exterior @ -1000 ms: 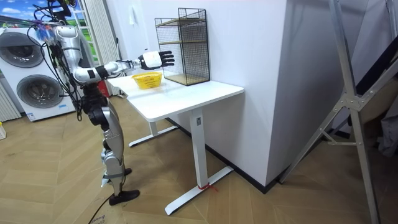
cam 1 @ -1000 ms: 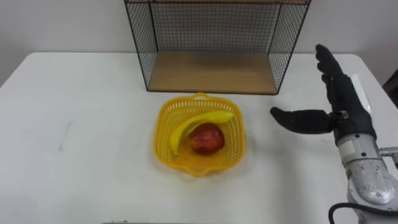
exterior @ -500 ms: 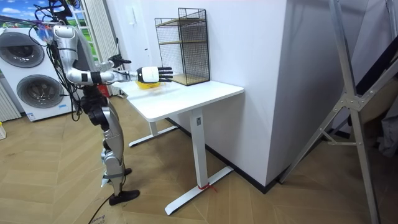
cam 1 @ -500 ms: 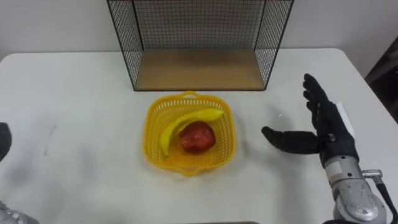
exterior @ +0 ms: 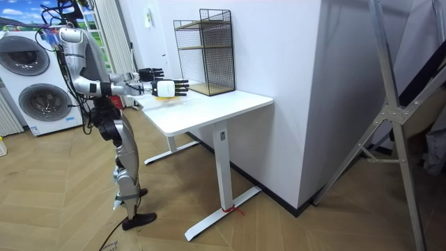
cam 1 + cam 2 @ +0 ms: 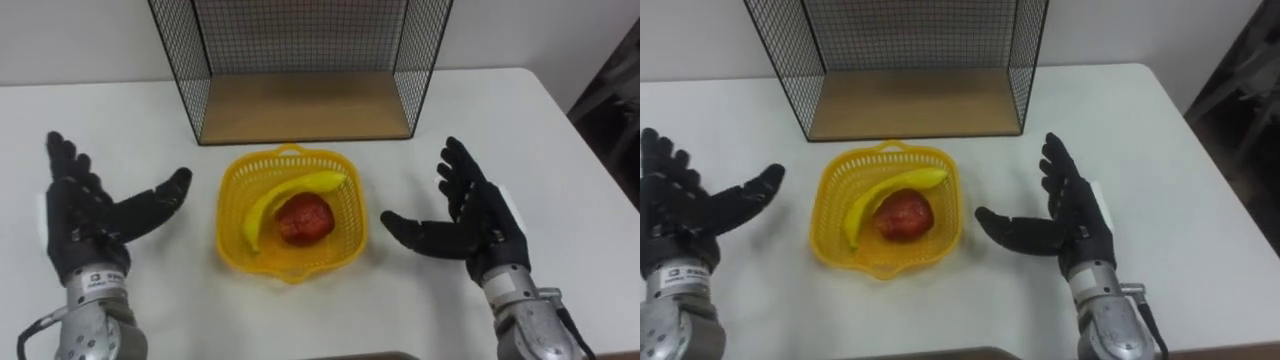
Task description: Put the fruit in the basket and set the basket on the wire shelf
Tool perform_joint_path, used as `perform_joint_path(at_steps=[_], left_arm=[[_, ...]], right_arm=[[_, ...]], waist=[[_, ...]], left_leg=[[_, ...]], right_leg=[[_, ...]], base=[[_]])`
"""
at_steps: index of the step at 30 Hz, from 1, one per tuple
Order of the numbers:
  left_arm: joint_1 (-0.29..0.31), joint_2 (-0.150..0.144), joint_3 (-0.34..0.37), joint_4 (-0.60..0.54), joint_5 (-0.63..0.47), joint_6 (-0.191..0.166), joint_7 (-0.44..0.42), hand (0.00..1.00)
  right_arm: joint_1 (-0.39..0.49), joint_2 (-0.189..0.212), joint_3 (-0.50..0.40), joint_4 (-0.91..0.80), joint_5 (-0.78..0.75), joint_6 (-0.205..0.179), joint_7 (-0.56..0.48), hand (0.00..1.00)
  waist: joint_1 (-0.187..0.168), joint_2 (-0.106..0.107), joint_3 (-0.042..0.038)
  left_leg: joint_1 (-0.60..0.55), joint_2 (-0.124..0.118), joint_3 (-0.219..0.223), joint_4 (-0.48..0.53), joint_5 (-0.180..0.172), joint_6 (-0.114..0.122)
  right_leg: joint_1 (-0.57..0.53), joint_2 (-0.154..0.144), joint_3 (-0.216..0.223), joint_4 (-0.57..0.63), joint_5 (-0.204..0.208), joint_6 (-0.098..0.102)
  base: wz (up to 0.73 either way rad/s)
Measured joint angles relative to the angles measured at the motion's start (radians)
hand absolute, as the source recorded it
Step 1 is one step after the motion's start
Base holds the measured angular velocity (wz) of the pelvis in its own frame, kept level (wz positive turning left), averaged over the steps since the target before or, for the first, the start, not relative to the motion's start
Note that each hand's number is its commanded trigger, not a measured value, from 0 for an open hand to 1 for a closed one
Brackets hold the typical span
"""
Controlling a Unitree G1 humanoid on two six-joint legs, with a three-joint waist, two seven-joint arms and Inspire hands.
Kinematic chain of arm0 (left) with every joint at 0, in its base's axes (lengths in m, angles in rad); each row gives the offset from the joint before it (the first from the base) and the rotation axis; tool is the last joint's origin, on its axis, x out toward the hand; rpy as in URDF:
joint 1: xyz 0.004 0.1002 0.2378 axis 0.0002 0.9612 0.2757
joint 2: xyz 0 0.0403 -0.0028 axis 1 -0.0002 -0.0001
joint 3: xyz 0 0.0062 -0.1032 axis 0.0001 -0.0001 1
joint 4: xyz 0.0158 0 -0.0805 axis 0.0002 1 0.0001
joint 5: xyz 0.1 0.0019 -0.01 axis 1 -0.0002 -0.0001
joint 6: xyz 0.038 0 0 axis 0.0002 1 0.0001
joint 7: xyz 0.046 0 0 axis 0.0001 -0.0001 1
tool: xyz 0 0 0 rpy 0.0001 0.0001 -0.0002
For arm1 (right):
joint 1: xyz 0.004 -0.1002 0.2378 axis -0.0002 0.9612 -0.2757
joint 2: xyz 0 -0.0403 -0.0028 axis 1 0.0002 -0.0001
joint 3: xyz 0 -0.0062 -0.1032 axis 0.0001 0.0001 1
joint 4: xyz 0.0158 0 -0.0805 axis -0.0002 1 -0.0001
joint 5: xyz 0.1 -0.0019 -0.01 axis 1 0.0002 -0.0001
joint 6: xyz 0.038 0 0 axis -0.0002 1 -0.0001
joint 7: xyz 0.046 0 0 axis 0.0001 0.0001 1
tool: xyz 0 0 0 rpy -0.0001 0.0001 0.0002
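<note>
- Since half a second ago, the left hand (image 6: 92, 225) has been brought up over the desk (image 6: 520, 120), left of the basket (image 6: 293, 272). Only a dark tip showed at the edge then.
- The right hand (image 6: 472, 222) has been drawn in closer to the basket's right side. Part of the shift is the camera's own, as the wire shelf (image 6: 300, 50) has slid across the view too.
- In the room view the robot is seen standing at the desk's near end, both arms held out over it.
- Fruit: the banana (image 6: 275, 198) and a red fruit (image 6: 305, 218) are both lying in the basket, the banana curved over the red one. The loading step is judged done.
- The basket is resting on the desk just before the shelf's open front, with a gap left between them.
- Step in hand, as judged: a two-sided grasp of the basket before the lift.
- To do it well, both hands should be closed in evenly on opposite rims and fingers tucked under the lip. The basket should be kept level so the fruit is not rolled out, then raised clear of the shelf's wooden base (image 6: 300, 108) and fed in between the wire sides.
- Left hand: spread wide, thumb pointed at the basket, nothing held, clear of the rim.
- Right hand: likewise fully released, thumb reaching inward, near the basket but apart from it.
</note>
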Motion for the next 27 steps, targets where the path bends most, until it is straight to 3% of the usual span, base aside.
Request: perform_joint_path(at_steps=[4,9,14,21,27], left_arm=[[0.0,-0.002,-0.052,0.064,-0.09,0.008,-0.069,0.0],[0.005,-0.01,-0.097,0.112,-0.188,0.015,-0.178,0.0],[0.005,-0.017,-0.121,0.117,-0.236,0.015,-0.246,0.0],[0.001,-0.034,-0.147,0.177,-0.274,0.01,-0.318,0.0],[-0.008,-0.036,-0.15,0.199,-0.273,0.005,-0.352,0.0]], right_arm=[[-0.006,0.001,0.009,0.042,0.057,0.0,0.0,0.0],[-0.006,0.039,0.019,0.091,0.277,0.0,0.05,0.0],[-0.006,0.04,0.073,0.091,0.437,0.0,0.096,0.0],[-0.033,0.039,0.145,0.114,0.547,-0.001,0.133,0.0],[-0.057,0.038,0.182,0.14,0.552,-0.001,0.16,0.0]], waist=[[-0.001,0.0,0.0008],[-0.005,0.0,0.0031],[-0.007,0.004,0.006],[-0.002,0.003,0.0107],[0.001,0.001,0.0112]], left_leg=[[-0.002,0.0,0.001,0.002,0.0,0.0],[-0.007,0.0,0.003,0.014,0.0,0.0],[-0.007,0.001,0.003,0.014,0.0,0.0],[-0.017,0.001,0.007,0.018,0.0,0.0],[-0.019,0.0,0.008,0.02,0.0,0.0]], right_leg=[[-0.001,0.0,0.002,0.0,0.0,0.0],[-0.001,0.0,0.002,-0.002,0.0,0.0],[-0.002,0.001,0.005,-0.001,0.0,0.0],[-0.017,0.001,0.012,0.013,-0.002,-0.001],[-0.018,0.001,0.011,0.013,-0.002,0.0]], base=[[0.0],[0.0],[0.0],[-0.01],[0.0]])
